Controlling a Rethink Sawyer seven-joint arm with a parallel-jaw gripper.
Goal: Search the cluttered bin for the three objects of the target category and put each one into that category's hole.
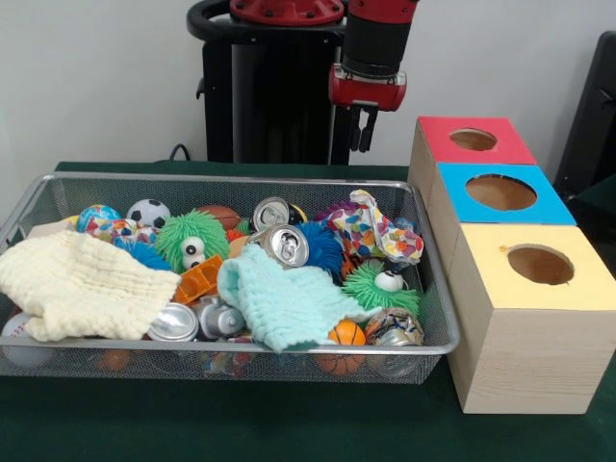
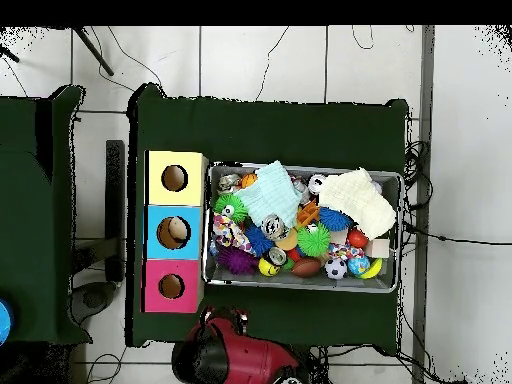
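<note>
we see the pincer hanging above the bin's far rim, grasping nothing; whether it is released or clenched we cannot tell; inside the bin lie cans, fuzzy balls, a football and two cloths; beside the bin stand three boxes with holes, on the green bench

- light is even and fairly bright in both views, apparently from overhead, with no hard shadows.
- soft shade lies under the wire bin and beside the boxes.
- small glints show on the cans.
- the front view is slightly soft; the dark green tablecloth reads nearly black.
</note>
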